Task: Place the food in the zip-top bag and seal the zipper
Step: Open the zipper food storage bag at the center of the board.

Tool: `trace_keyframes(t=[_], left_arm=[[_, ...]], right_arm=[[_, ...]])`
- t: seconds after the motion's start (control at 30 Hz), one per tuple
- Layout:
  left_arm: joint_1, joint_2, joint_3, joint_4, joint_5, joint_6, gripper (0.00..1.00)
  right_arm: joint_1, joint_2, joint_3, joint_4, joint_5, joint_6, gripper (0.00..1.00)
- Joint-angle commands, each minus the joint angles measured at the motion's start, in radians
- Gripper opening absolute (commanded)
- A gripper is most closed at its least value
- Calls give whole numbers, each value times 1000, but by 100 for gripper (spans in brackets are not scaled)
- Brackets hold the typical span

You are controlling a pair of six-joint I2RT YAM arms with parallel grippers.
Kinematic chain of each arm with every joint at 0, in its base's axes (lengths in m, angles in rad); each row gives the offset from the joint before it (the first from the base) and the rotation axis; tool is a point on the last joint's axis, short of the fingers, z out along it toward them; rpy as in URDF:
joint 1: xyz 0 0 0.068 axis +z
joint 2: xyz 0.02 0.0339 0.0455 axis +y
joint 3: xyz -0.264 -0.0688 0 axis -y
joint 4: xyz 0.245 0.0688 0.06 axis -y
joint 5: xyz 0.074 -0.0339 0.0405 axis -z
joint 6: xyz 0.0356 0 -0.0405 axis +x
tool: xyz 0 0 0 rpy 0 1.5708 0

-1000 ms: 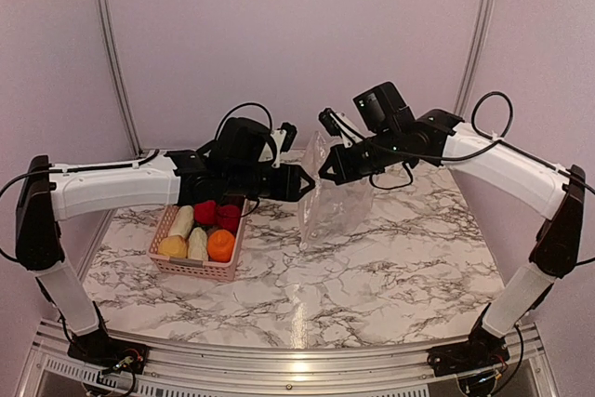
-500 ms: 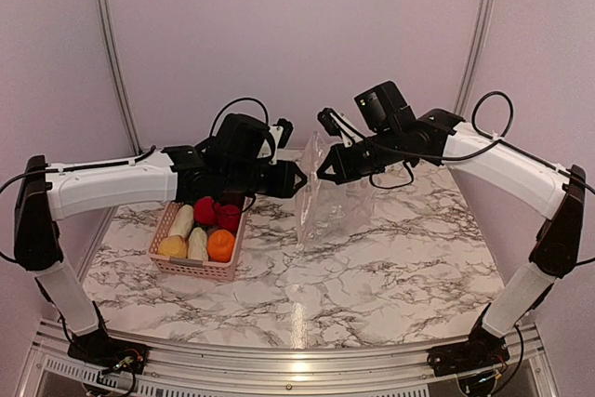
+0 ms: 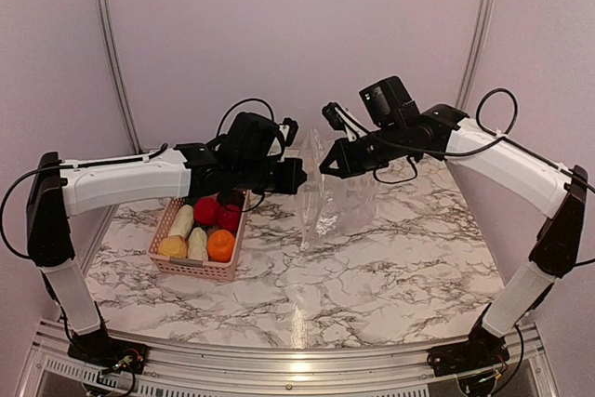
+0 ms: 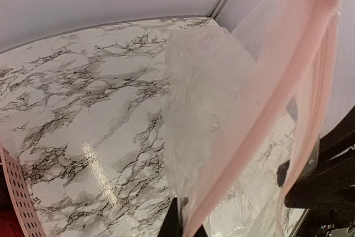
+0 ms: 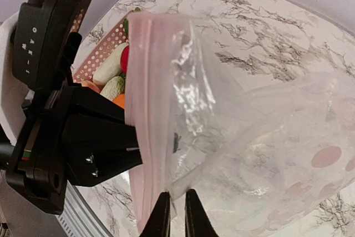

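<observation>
The clear zip-top bag (image 3: 323, 200) hangs upright between my two grippers, its bottom near the marble table. My left gripper (image 3: 297, 177) is shut on the bag's mouth edge beside the pink-tinted zipper (image 4: 260, 115); its tips show in the left wrist view (image 4: 184, 223). My right gripper (image 3: 327, 165) is slightly open around the opposite mouth edge, as the right wrist view (image 5: 177, 209) shows. The bag (image 5: 238, 137) holds no food. The food lies in the pink basket (image 3: 164, 263): red pieces (image 3: 206, 210), an orange (image 3: 220, 245), a yellow fruit (image 3: 172, 246), white radishes (image 3: 182, 221).
The basket sits on the table's left part, under my left arm (image 3: 130, 183). My left gripper's black body (image 5: 83, 137) is close beside the bag in the right wrist view. Pale lilac walls with metal posts (image 3: 110, 53) close off the back.
Both grippers have drawn slightly apart with the bag's mouth held. The bag now hangs about as wide as before. The basket has not moved.
</observation>
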Motion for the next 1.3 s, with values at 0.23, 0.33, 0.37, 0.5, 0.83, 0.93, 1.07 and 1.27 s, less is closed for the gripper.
trace_keyframes(t=[0.23,0.33,0.37,0.5,0.83,0.93,1.07,1.27], left_arm=[[5,-1,90,-2,-86,-222,0],[5,12,122,-23,-87,-235,0],[5,18,134,-33,-88,-236,0],[5,28,153,-36,-91,-252,0],[6,32,171,-49,-86,-262,0],[6,34,172,-51,-85,-265,0],[5,34,176,-52,-81,-270,0],[7,34,194,-72,-97,-272,0]], right_arm=[[-61,27,73,43,-30,88,41],[-48,24,80,45,-21,87,46],[-42,23,83,45,-22,87,47],[-2,22,83,49,-17,85,52],[35,38,114,23,104,83,54],[50,62,155,-1,136,68,57],[61,100,206,-76,268,67,55],[60,153,285,-160,396,67,51]])
